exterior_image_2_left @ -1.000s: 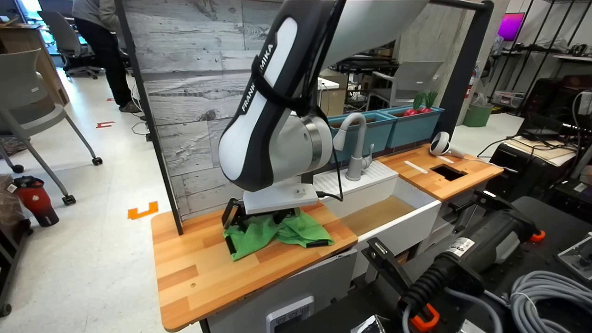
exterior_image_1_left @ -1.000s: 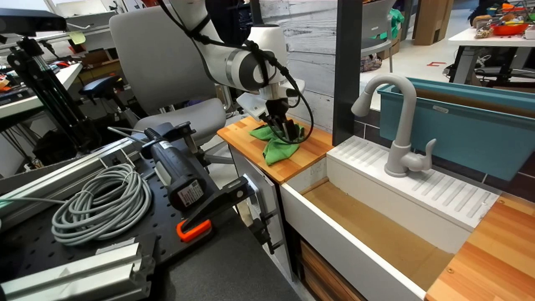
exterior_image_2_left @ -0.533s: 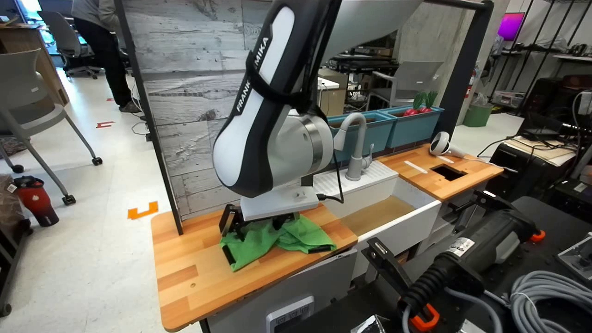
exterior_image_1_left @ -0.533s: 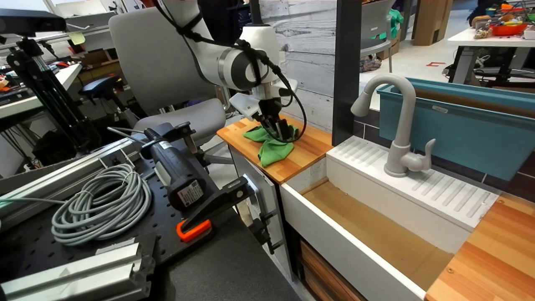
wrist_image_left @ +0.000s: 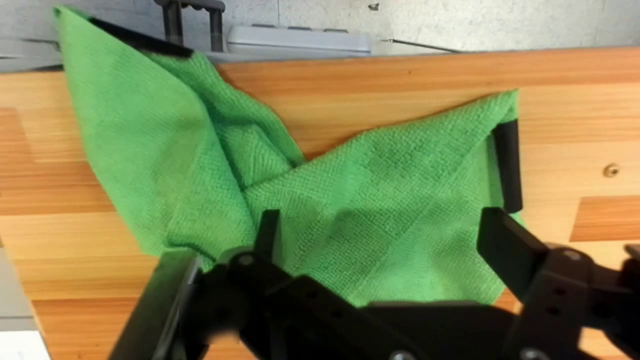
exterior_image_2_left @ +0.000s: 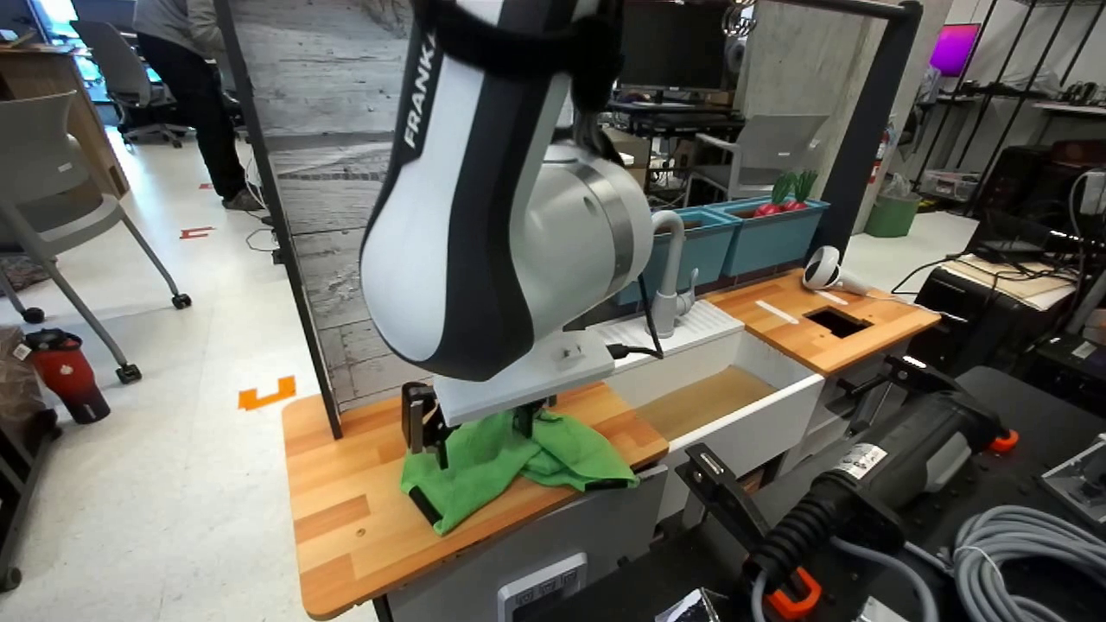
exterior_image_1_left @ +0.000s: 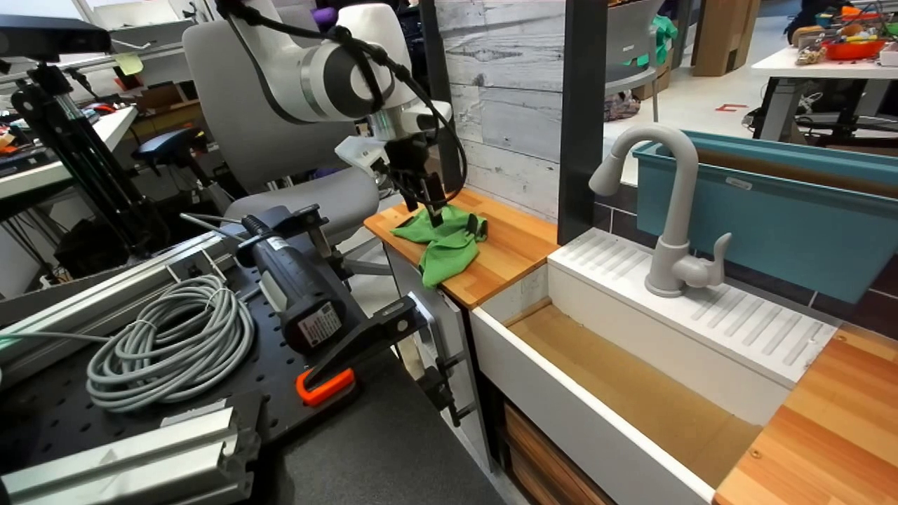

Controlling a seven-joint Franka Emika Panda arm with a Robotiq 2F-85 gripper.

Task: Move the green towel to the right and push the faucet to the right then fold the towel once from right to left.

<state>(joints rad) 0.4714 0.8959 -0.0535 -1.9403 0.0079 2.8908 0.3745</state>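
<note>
The green towel (exterior_image_1_left: 449, 245) lies crumpled on the wooden counter by the sink, with dark strips at its edges. It shows too in an exterior view (exterior_image_2_left: 497, 475) and in the wrist view (wrist_image_left: 330, 200), where one corner reaches past the counter's front edge. My gripper (wrist_image_left: 381, 215) is open, its fingers wide apart over the towel. In an exterior view my gripper (exterior_image_2_left: 484, 447) is low at the towel's back part; I cannot tell whether the fingertips touch the cloth. The grey faucet (exterior_image_1_left: 679, 203) stands behind the sink, spout toward the towel side. The arm partly covers the faucet (exterior_image_2_left: 672, 276) in an exterior view.
The white sink (exterior_image_1_left: 582, 393) adjoins the wooden counter (exterior_image_1_left: 519, 238). A grey-white plank wall (exterior_image_1_left: 519, 119) and dark post (exterior_image_1_left: 584, 119) rise behind the counter. Teal planters (exterior_image_1_left: 772, 217) hang behind the faucet. A black bench (exterior_image_1_left: 379, 435) with clamped tool stands in front.
My gripper and arm have moved toward the counter's front edge and away from the sink's back wall. The towel has slid the same way, its corner now at the edge. The faucet is unmoved.
</note>
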